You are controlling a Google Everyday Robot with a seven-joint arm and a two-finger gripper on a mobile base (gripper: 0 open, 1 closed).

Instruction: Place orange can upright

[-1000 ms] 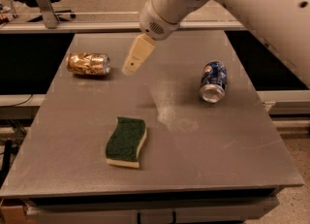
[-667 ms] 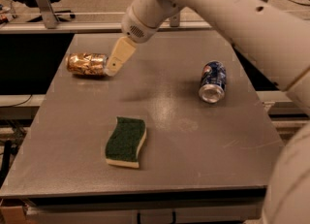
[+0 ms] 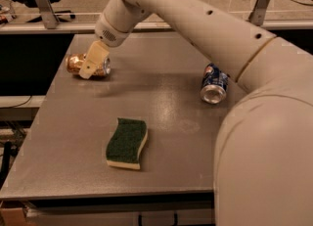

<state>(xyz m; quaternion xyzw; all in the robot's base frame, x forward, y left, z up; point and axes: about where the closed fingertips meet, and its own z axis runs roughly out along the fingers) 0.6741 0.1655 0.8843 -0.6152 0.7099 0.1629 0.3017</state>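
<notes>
The orange can [image 3: 78,64] lies on its side at the far left of the grey table [image 3: 161,142], its silver top facing right. My gripper [image 3: 92,61] reaches in from the upper right and sits over the can's middle, covering part of it. Its cream fingers [image 3: 94,56] point down and left in front of the can.
A blue can [image 3: 213,83] lies on its side at the right of the table. A green and yellow sponge [image 3: 127,143] lies near the front middle. My large white arm [image 3: 254,102] fills the right side of the view. The table's left edge is close beside the orange can.
My gripper has moved left and down across the table, from the middle to the orange can's middle. The can, sponge and blue can have not moved.
</notes>
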